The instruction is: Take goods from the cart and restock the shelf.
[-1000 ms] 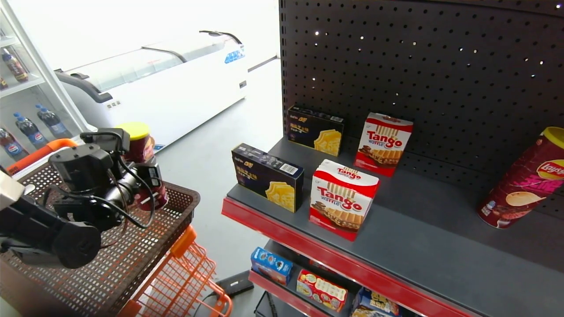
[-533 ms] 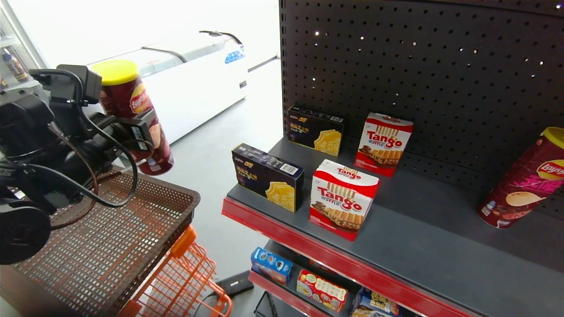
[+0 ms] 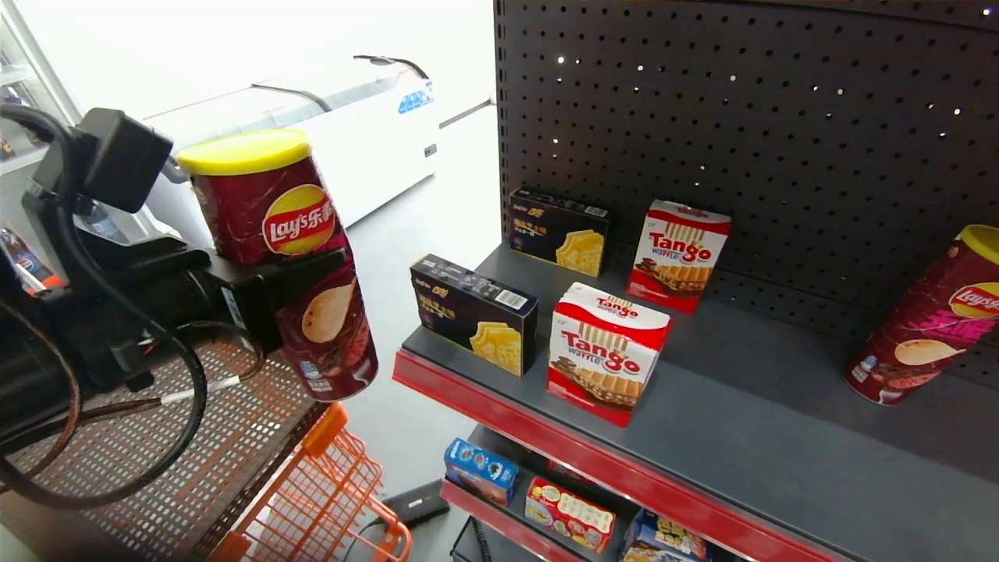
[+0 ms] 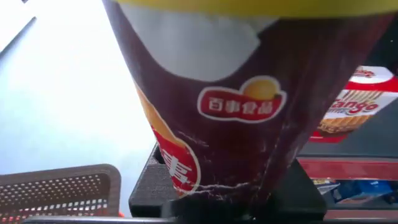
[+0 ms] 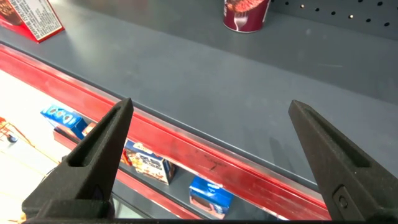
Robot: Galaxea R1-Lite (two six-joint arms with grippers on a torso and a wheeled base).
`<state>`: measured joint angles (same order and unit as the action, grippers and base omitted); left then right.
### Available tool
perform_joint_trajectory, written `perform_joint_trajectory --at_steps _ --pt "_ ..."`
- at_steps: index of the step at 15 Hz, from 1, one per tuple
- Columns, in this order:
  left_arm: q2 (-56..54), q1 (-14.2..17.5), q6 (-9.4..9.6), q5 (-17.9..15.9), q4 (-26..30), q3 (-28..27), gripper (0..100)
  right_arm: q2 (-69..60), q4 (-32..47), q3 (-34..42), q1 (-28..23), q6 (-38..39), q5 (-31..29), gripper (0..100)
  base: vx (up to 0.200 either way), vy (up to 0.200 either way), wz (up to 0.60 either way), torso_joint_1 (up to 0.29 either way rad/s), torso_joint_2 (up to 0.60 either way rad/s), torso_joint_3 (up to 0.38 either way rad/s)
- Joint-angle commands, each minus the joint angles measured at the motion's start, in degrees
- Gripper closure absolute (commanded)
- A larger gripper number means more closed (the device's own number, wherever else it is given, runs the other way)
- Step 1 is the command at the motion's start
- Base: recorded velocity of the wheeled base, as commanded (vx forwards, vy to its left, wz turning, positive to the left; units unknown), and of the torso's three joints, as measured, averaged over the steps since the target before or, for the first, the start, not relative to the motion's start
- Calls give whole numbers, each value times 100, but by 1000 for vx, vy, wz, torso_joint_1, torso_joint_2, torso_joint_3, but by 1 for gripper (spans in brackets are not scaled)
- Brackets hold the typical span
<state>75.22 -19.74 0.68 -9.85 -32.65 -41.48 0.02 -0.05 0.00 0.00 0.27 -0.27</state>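
A maroon chips can (image 3: 290, 257) with a yellow lid hangs upright in the air above the brown cart basket (image 3: 195, 445), left of the shelf (image 3: 741, 421). My left gripper (image 3: 269, 293) is shut on its middle. In the left wrist view the can (image 4: 249, 106) stands close up, with the dark fingers (image 4: 186, 193) at its base. My right gripper (image 5: 211, 155) is open with nothing between its fingers, hovering over the shelf's red front edge (image 5: 205, 146). A second chips can (image 3: 929, 320) leans against the pegboard at the shelf's right, and its base (image 5: 245, 14) shows in the right wrist view.
Two red-and-white wafer boxes (image 3: 605, 351) (image 3: 679, 254) and two dark boxes (image 3: 472, 312) (image 3: 558, 230) stand on the shelf's left half. The grey shelf between them and the leaning can is bare. Snack packs (image 3: 558, 511) sit on the lower shelf. A white freezer (image 3: 312, 133) stands behind.
My left gripper has lifted the chips can up out of the cart basket and carried it toward the shelf. The goods on the shelf have not moved.
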Motion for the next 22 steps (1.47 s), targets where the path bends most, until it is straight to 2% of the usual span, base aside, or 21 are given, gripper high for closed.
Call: perform_joint_trajectory --at_steps 1,2,5,6,8,10,11,12,13,15,17,20,22 --pt "-209 -206 2 18 30 18 100 -2 5 0 0 0 0 0 0 0 0 0 0 0" --pt "-227 -373 2 1 39 97 100 -2 -4 0 0 0 0 0 0 0 0 0 0 0" --pt "-156 -549 55 -17 21 88 100 -2 5 0 0 0 -8 0 0 0 0 0 0 0" --pt "-68 -769 55 -26 21 88 100 -2 5 0 0 0 0 0 0 0 0 0 0 0" --pt "-42 -1006 55 -26 21 149 100 -2 -4 0 0 0 0 0 0 0 0 0 0 0" --pt "-42 -1059 28 -52 48 167 100 -2 -4 0 0 0 0 0 0 0 0 0 0 0" --pt "-42 -1067 28 -228 57 167 100 -2 -4 0 0 0 -8 0 0 0 0 0 0 0" --pt "-51 -1015 2 -615 65 141 100 -2 -4 0 0 0 0 0 0 0 0 0 0 0" --pt "-42 -909 -7 -1142 83 62 100 -2 5 0 0 0 0 0 0 0 0 0 0 0" --pt "-33 -848 -16 -1406 83 35 100 -2 14 0 0 -9 9 0 0 0 0 0 0 0" --pt "-77 -856 -341 -1898 -14 53 100 -2 5 0 0 -9 9 0 0 0 0 0 0 0" --pt "-77 -874 -420 -2320 -251 35 100 -2 5 0 0 -18 9 0 0 0 0 0 0 0" --pt "-68 -944 -411 -2425 -269 44 100 -2 5 0 0 -18 9 0 0 0 0 0 0 0"
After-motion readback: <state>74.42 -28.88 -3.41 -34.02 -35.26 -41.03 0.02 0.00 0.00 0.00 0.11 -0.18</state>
